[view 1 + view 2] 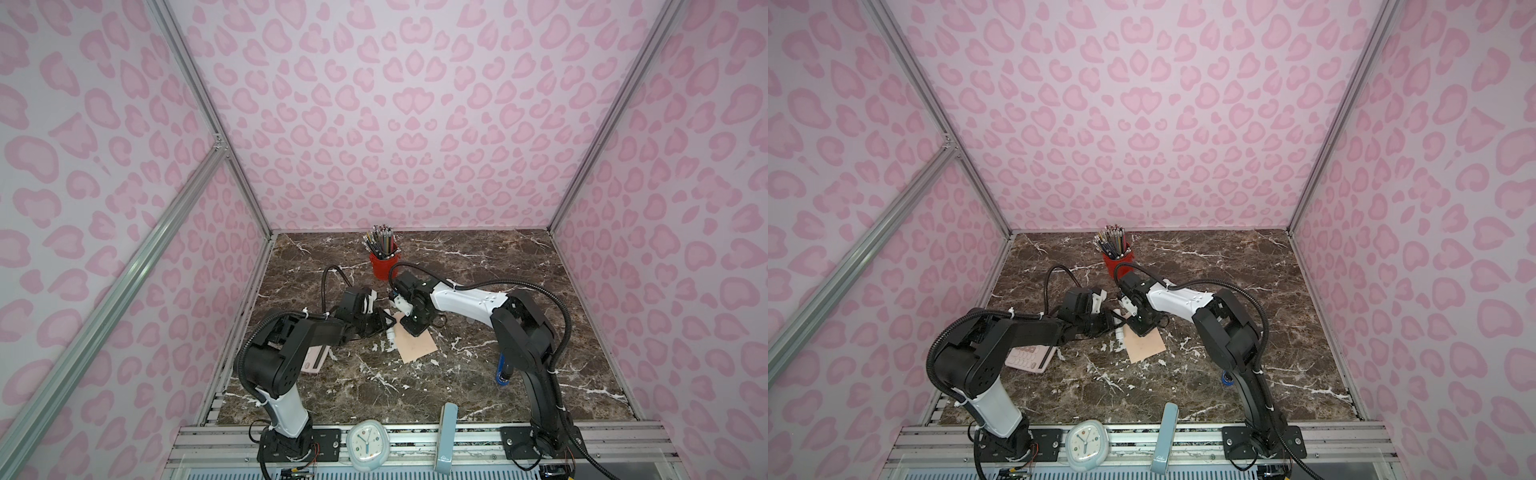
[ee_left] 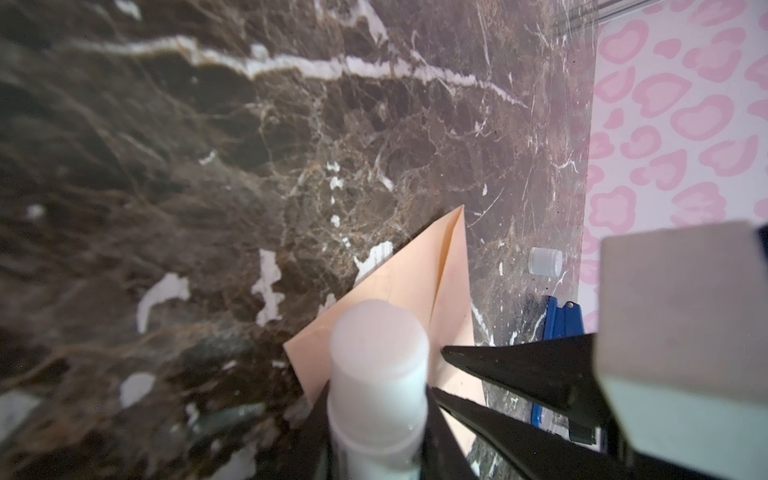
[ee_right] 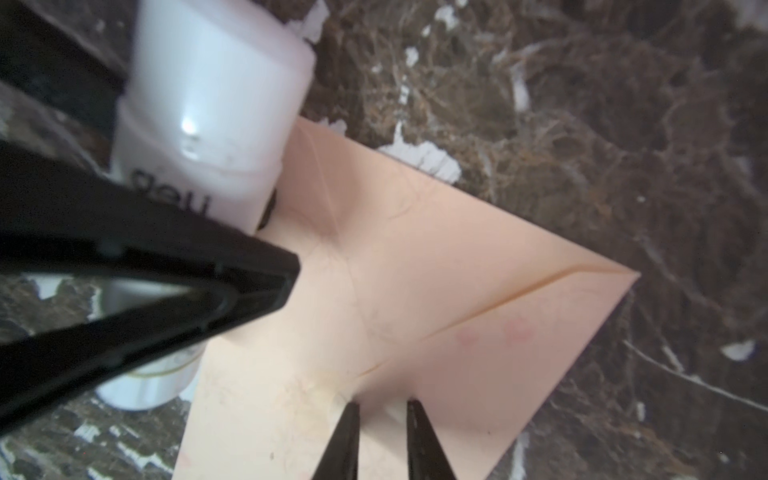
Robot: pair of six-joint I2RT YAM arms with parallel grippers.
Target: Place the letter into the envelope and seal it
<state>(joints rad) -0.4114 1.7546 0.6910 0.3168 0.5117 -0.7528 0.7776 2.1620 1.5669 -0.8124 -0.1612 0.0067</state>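
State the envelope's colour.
Peach-pink; the envelope shows best in the right wrist view.

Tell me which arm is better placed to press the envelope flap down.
Right: the right gripper points down directly over the envelope, while the left gripper is occupied gripping the glue stick at the envelope's edge.

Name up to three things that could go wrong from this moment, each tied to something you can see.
The left tool holds the glue stick at the edge of the envelope; it could smear glue on the marble table instead of the flap.
The right tool is over the envelope with jaws slightly apart, not clearly pinning it, so the envelope may slide under the stick.
No letter is in view, so sealing may be premature.
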